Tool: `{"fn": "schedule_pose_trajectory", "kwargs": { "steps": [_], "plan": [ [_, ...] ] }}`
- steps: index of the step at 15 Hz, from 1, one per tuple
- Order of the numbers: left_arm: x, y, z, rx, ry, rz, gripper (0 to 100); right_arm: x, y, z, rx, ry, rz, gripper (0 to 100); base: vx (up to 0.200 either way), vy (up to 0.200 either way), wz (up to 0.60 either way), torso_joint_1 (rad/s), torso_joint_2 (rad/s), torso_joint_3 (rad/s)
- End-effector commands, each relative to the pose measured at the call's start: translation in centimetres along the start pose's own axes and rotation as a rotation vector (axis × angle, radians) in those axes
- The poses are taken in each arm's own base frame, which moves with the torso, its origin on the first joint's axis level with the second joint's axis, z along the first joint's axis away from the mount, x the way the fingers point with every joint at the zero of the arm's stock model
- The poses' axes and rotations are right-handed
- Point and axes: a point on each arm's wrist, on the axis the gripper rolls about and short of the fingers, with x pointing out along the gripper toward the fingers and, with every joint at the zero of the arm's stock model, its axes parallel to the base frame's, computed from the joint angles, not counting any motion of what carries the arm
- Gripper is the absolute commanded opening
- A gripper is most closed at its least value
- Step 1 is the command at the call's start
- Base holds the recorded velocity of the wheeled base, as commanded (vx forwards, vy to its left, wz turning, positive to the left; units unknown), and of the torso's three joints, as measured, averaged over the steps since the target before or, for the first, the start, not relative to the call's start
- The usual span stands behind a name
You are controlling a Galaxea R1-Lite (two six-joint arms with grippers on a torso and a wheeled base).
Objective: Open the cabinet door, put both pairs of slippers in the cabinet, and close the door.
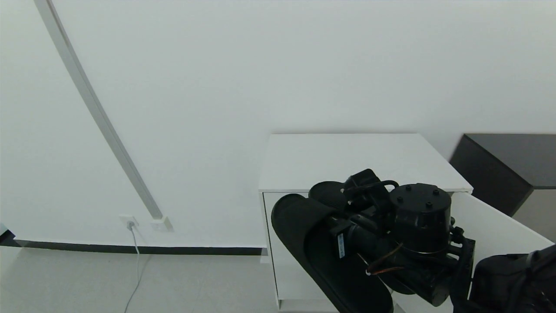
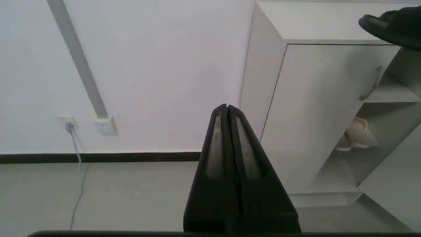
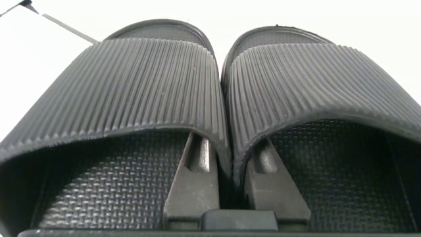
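My right end effector [image 3: 230,155] grasps black slippers [image 1: 299,226], lower centre of head view, sole cut off below. My left end effector [image 2: 227,158] clenched, empty. Arm label [image 1: 341,244] illegible.

A white cabinet [image 1: 347,158] stands on the pale floor [image 1: 204,282] against the far wall, right of the middle, with its right door [image 1: 495,226] swung open toward the near side. Inside the open half, what look like beige slippers [image 2: 358,131] rest on a lower shelf [image 2: 342,150]. Left of the cabinet, a white cable [image 1: 137,278] trails down from a wall socket [image 1: 129,221] and lies along the floor.
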Motion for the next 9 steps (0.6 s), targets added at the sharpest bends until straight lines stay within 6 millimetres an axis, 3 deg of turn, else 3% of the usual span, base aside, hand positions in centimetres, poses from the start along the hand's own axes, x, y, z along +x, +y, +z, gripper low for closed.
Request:
{"fn": "schedule_pose_trajectory", "kwargs": {
  "steps": [1,9],
  "plan": [
    [0.0,0.0,0.01,0.0,-0.001,0.0,0,0.1,-0.03,-0.15,-0.001,0.005,-0.002,0,0.0,-0.2,0.0,0.012,0.0,0.002],
    [0.0,0.0,0.01,0.0,-0.001,0.002,0,0.01,-0.11,-0.29,-0.003,0.01,-0.004,0,0.0,-0.2,0.0,0.004,0.0,0.004]
  ]
}}
